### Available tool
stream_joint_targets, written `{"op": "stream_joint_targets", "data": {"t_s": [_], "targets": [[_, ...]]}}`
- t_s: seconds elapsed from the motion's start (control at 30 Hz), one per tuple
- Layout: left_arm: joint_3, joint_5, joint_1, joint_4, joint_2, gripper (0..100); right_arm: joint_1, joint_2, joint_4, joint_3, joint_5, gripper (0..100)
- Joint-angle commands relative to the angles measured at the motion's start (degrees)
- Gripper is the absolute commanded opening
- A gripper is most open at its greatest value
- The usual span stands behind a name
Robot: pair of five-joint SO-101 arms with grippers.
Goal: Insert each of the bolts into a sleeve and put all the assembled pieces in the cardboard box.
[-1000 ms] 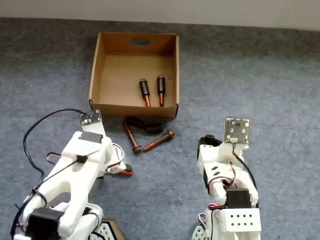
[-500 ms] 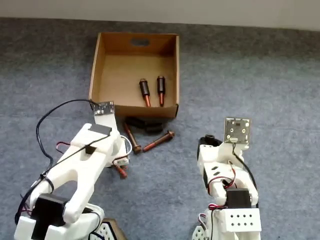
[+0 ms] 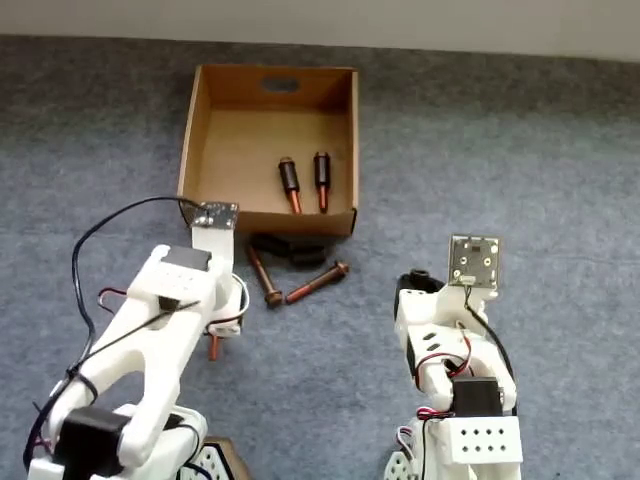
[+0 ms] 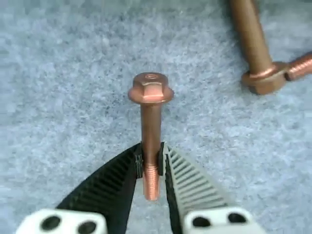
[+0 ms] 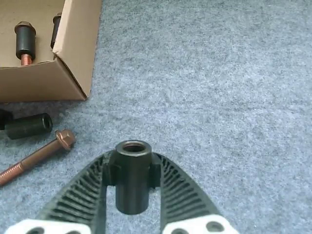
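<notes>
left gripper (image 4: 151, 148) clamps bolt (image 4: 150, 105), head beyond its tips | right gripper (image 5: 130, 157) clamps sleeve (image 5: 130, 183), bore outward

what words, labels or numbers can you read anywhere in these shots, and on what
No text can be read anywhere.
On the head of the bolt in the left gripper: a faint mark, too blurred to read.
On the circuit boards atop the wrists: any print is too small to read.
On the cardboard box and the sleeve in the right gripper: no print shows.
</notes>
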State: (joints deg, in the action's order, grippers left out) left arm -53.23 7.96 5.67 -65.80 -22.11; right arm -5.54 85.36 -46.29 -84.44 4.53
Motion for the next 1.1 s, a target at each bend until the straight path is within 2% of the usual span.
{"op": "stream_joint_targets", "data": {"t_s": [0.0,0.17,0.33,0.8,1.07], "targets": [[1.4,-8.0,0.1,1.8,-4.0,5,0.4,0.7,0.0,0.2,0.5,0.6],[1.3,-9.5,0.0,1.6,-2.0,5,0.4,0.7,0.0,0.2,0.5,0.6],[1.5,-9.5,0.0,0.8,4.7,15,0.4,0.7,0.0,0.2,0.5,0.6],[5.9,-9.6,0.2,10.1,6.7,14,0.4,0.7,0.0,0.2,0.5,0.6],[4.3,-9.6,0.0,9.8,6.8,14,0.4,0.7,0.0,0.2,0.5,0.6]]}}
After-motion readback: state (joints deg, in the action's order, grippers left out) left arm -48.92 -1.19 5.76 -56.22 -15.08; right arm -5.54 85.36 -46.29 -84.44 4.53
